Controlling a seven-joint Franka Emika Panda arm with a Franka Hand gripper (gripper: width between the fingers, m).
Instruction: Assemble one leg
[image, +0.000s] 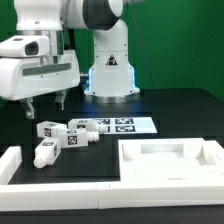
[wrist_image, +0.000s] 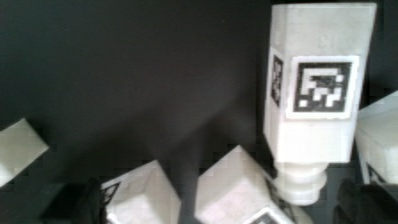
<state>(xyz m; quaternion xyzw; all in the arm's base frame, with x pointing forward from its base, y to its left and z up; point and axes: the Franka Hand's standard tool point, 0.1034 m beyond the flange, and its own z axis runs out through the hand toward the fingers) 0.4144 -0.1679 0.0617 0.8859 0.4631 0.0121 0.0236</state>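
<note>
Several white legs with black-and-white tags lie on the dark table in the exterior view: one (image: 45, 129) at the back left, two (image: 78, 125) (image: 76, 139) side by side, and one (image: 45, 153) nearest the front. My gripper (image: 45, 106) hangs above the back left leg, open and empty, touching none of them. In the wrist view one leg (wrist_image: 315, 85) lies lengthwise with its tag facing the camera and its narrow end (wrist_image: 302, 182) showing. Three more legs show partly beside it. My fingers are dark blurs in the bottom corners there.
The marker board (image: 122, 125) lies behind the legs in front of the robot base (image: 108, 70). A large white tray-shaped part (image: 170, 160) sits at the exterior view's right front. A white raised border (image: 12, 165) runs along the left and front.
</note>
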